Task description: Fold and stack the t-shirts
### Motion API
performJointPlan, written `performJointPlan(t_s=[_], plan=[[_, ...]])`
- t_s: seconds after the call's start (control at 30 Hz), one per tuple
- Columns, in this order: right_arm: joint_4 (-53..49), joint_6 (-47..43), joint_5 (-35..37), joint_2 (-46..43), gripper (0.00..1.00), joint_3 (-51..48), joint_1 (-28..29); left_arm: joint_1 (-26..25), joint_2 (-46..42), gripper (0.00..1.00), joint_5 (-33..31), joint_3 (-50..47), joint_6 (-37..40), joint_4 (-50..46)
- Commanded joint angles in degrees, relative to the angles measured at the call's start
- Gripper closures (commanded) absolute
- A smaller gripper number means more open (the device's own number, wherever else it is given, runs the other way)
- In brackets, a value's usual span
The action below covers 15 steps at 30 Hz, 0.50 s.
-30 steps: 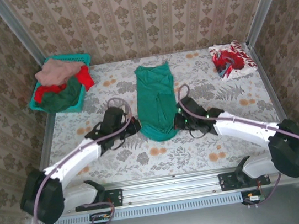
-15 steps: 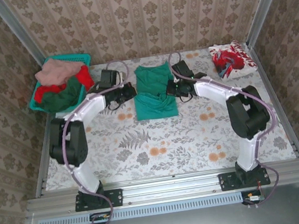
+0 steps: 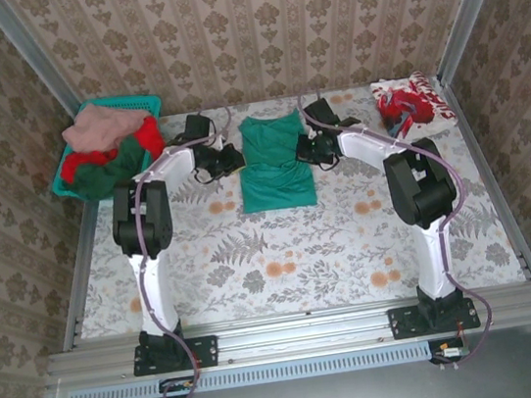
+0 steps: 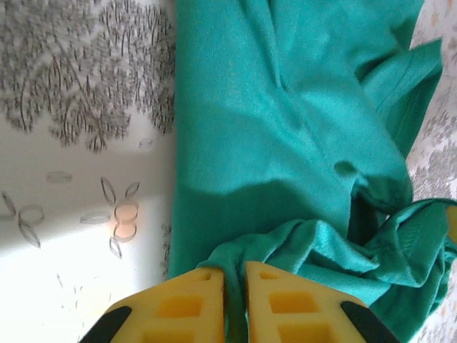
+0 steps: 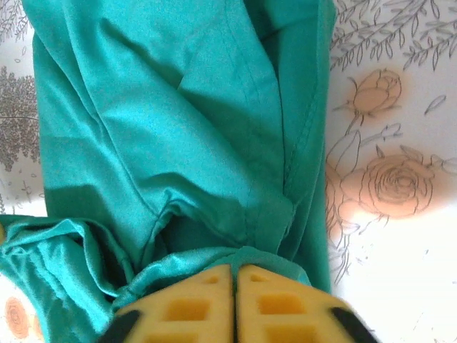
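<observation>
Far centre | left gripper (image 4: 234, 270), right gripper (image 5: 235, 269) pinch teal t-shirt (image 3: 277, 177) edges | nearside open

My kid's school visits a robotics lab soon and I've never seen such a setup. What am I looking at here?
Two robot arms are bolted at the near edge of a flower-patterned table. The wide picture comes from a camera overhead; the two close-ups come from cameras on the wrists, so the yellow blocks are the fingers. The left gripper and the right gripper each pinch an edge of a teal-green t-shirt, doubled over mid-table. A teal basket holding more shirts sits at the far left; a red-and-white shirt lies at the far right.
</observation>
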Motion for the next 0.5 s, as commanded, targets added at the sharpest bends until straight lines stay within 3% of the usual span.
performJointPlan(t_s=[0.0,0.1,0.3,0.47], plan=[[-1.9,-1.4,-0.7,0.7,0.73,1.5,-0.9,1.2,1.9,0.76,2.9,3.8,2.0,-3.2],[-1.6,-3.4,1.9,-3.7,0.7,-0.7,-1.1,2.4,1.2,0.52,2.8,3.6,2.2,-3.5],[3.3,-9.8,6.6,-18.6,0.64,-14.6,2.6,5.0,-5.0,0.43,1.9,0.2,3.4,-3.0],[7.9,-13.9,3.2,-20.4,0.74,-23.3,12.0,5.8,-13.0,0.41,0.5,-8.7,3.7,0.2]])
